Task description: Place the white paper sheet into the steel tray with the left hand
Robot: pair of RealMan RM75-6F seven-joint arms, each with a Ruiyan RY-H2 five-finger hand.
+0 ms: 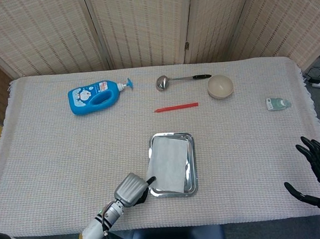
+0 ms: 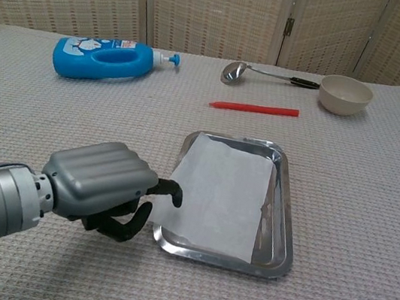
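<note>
Your white paper sheet (image 1: 169, 163) lies inside the rectangular steel tray (image 1: 192, 167), which sits on the table (image 1: 52, 155) covered by a pale woven cloth. The sheet covers most of the tray floor; its left edge rides up over the tray's left rim, and a strip of bare steel shows along the right side.

Your left robot hand (image 2: 106, 188) rests just beside the tray's near-left corner. It holds nothing: most fingers are curled under the grey back shell, while one dark fingertip (image 2: 176, 191) reaches out to the sheet's left edge, touching it or nearly so; you cannot tell which.

Your right robot hand (image 1: 315, 174) sits at the table's right edge, well apart from the tray, its dark fingers spread and empty. It shows only in the head view.

Along the far side you have a blue plastic pump bottle (image 1: 94, 97) lying down, a steel ladle with a black handle (image 1: 182, 80), and a beige round bowl (image 1: 220, 86) touching the handle's end. A thin red stick (image 1: 176, 107) lies between the ladle and the tray. A small pale green packet (image 1: 278, 103) lies far right.
</note>
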